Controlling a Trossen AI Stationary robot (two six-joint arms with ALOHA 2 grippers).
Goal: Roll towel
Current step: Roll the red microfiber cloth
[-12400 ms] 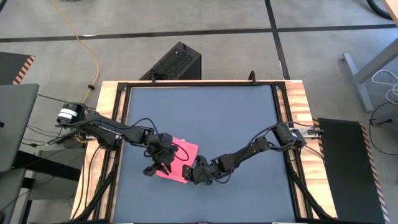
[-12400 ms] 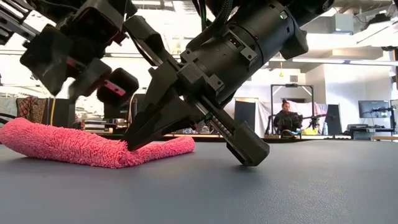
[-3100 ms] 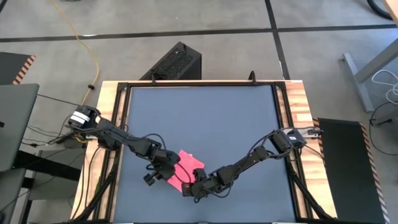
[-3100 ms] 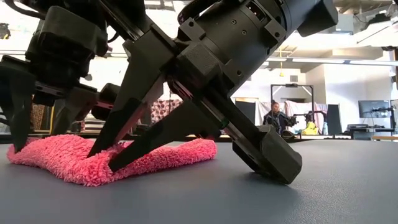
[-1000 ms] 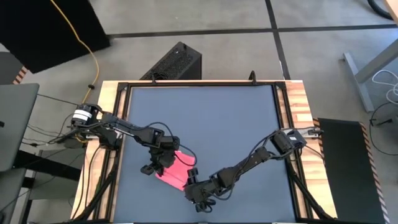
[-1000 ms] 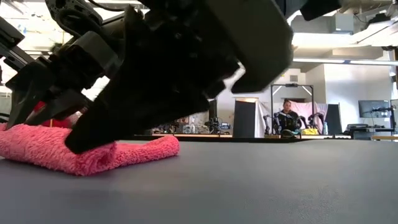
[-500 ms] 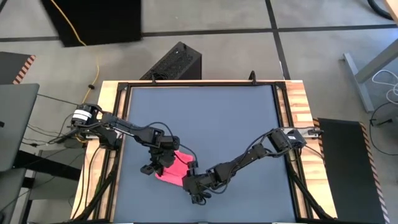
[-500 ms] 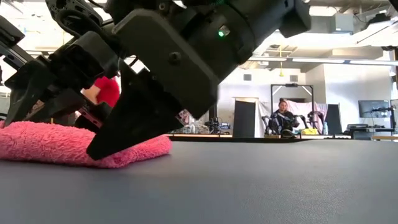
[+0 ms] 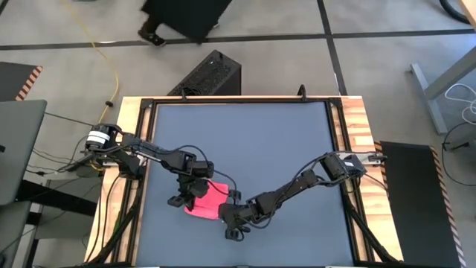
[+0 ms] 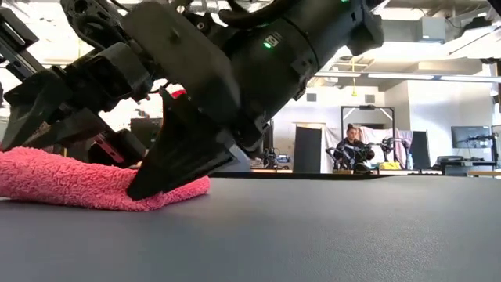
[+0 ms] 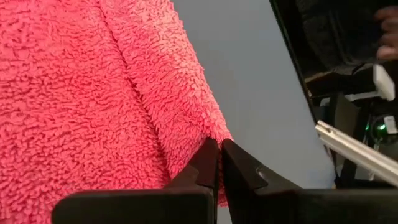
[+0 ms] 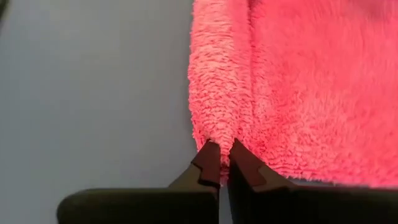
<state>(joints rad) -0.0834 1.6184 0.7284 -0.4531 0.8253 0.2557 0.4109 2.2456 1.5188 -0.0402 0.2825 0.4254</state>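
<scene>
The right gripper has its two dark fingertips pinched together on the edge of the towel; its wrist view shows a thin ridge of pink-red pile caught between the tips, something no other view resolves. From above, this right gripper sits at the near right corner of the towel, its arm stretching away to the right side of the table. The low view shows the same gripper as a dark wedge angled down onto the towel, its tip pressed against the cloth's right end at table level.

The left gripper is closed too, its fingertips meeting with only a hairline slit between them. Its wrist view shows the tips pressed against the towel's edge, but whether any cloth is caught between them I cannot tell. From above, the left gripper lies over the towel's left part, the arm reaching in from the left edge of the table. In the low view it hangs above the cloth's left end.

The towel lies on the dark grey table top in its near left part. The low view alone shows how thick it sits, a low plush mound. That view also looks into the room beyond, where a person sits far off. Only the high view shows another person on the floor beyond the table's far edge.
</scene>
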